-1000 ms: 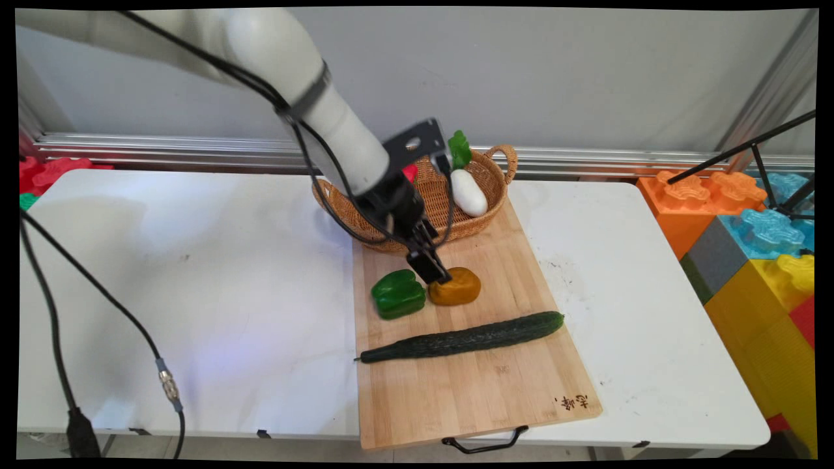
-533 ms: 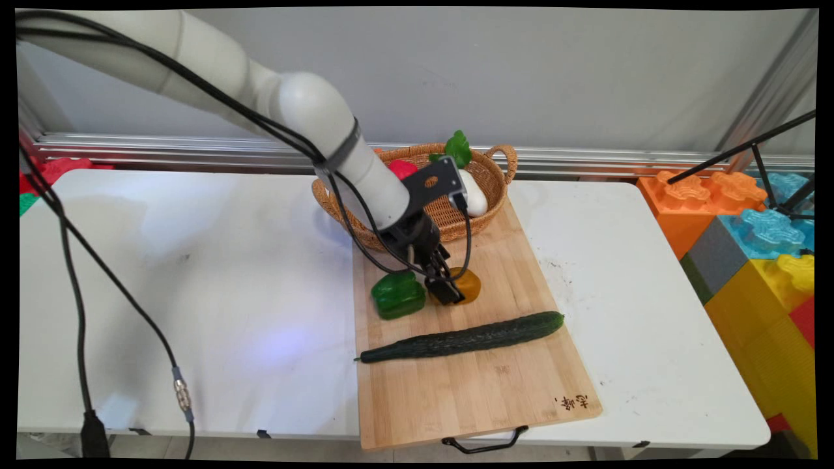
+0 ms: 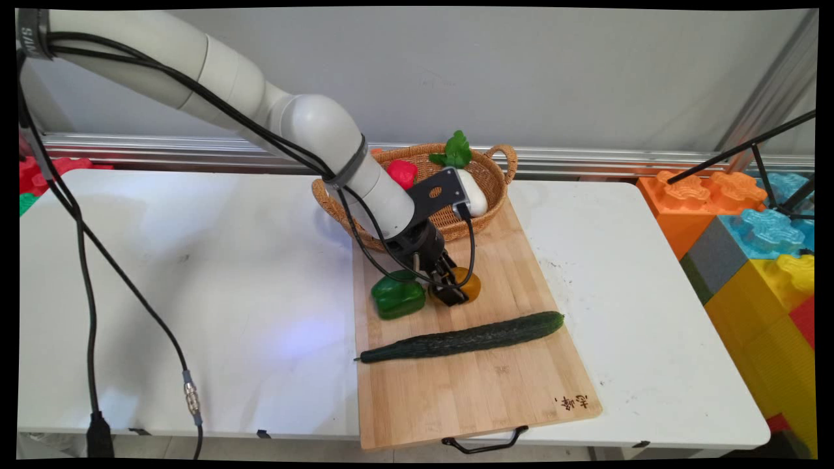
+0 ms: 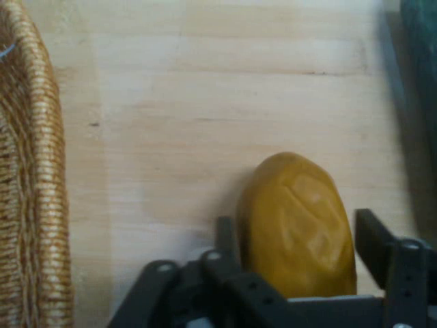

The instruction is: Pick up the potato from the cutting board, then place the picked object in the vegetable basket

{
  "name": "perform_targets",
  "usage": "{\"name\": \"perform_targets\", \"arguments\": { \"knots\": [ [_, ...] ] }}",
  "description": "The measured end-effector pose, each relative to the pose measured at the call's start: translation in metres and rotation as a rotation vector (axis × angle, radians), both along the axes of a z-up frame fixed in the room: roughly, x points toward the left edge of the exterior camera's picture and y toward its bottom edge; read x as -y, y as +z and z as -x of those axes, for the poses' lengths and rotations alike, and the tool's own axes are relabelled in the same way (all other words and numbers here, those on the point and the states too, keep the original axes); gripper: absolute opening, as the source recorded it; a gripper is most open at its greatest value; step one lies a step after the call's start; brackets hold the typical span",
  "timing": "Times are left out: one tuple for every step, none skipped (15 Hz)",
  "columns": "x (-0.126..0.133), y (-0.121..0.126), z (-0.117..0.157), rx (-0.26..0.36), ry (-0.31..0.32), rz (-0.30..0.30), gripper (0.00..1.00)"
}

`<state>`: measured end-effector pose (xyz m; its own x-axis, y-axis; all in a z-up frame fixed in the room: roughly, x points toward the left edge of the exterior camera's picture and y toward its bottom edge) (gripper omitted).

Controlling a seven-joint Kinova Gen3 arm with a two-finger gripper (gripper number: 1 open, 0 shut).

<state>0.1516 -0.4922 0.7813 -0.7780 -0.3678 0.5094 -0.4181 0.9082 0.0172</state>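
Lowered since the earlier frame, the gripper is seen closing around the orange pepper on the board; a smooth, light, firm body is judged, best pinched across its middle; basket beyond.

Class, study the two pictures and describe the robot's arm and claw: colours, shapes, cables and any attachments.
The arm is white, built of rounded tubular links. Black cables hang from it, one with a silver connector, strapped on by a black band. A black bracket sits at the wrist. The claw is black, with open linkages and two flat fingers.
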Motion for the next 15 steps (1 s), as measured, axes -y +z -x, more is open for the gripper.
{"name": "perform_targets", "arguments": {
  "knots": [
    [0.0,0.001,-0.001,-0.002,0.001,0.001,0.0],
    [0.0,0.003,-0.002,-0.003,0.003,0.0,0.0],
    [0.001,0.005,-0.004,-0.004,0.007,-0.001,0.0],
    [0.001,0.008,-0.005,-0.006,0.01,-0.004,0.0],
    [0.0,0.012,-0.007,-0.008,0.016,-0.008,0.0],
    [0.0,0.016,-0.009,-0.011,0.02,-0.013,0.0],
    [-0.001,0.022,-0.01,-0.015,0.026,-0.019,0.0],
    [-0.002,0.031,-0.012,-0.021,0.033,-0.029,0.0],
    [-0.004,0.043,-0.012,-0.03,0.04,-0.039,0.0],
    [-0.005,0.053,-0.011,-0.038,0.046,-0.047,0.0],
    [-0.005,0.06,-0.011,-0.044,0.05,-0.052,0.0],
    [-0.005,0.073,-0.01,-0.054,0.059,-0.058,0.0],
    [-0.004,0.085,-0.009,-0.062,0.067,-0.062,0.0],
    [-0.002,0.097,-0.009,-0.069,0.076,-0.062,0.0],
    [0.001,0.108,-0.009,-0.075,0.087,-0.06,0.0]
  ]
}}
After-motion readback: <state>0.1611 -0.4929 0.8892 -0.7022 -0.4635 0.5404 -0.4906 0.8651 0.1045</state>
